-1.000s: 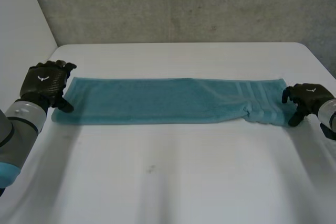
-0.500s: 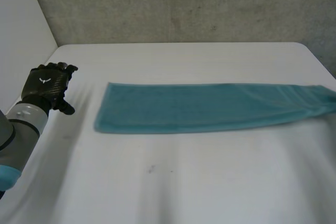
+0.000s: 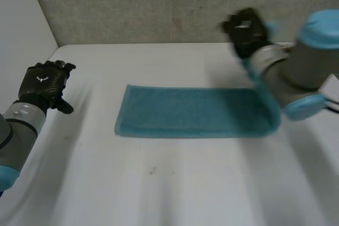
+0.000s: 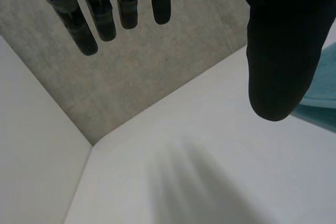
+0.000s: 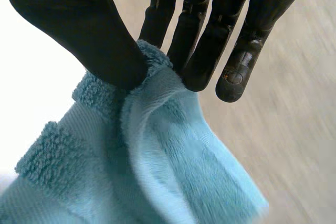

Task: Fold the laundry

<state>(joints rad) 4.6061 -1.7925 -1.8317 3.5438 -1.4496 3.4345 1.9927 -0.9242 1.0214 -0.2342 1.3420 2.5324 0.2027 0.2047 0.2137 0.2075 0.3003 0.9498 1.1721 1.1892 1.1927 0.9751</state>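
Towel [image 3: 190, 112] is lying on the table [image 3: 159, 183], one end being pinched aloft by the right hand [image 3: 244, 30]; left hand [image 3: 45, 84] is holding nothing, fingers straight

There is one teal towel [image 3: 190, 112] and one white worktop [image 3: 185, 183]. There are two black hands: one left hand [image 3: 45, 84] and one right hand [image 3: 244, 29]. There are two grey arms with light-blue caps: one left arm [image 3: 20, 126] and one right arm [image 3: 296, 64]. There is one grey wall [image 3: 159, 3].

left arm: low at its side, left hand [image 3: 45, 84] above the worktop, fingers straight, holding nothing | right arm: bent, right hand [image 3: 246, 30] held high, thumb and fingers pinching towel [image 5: 157, 171] end
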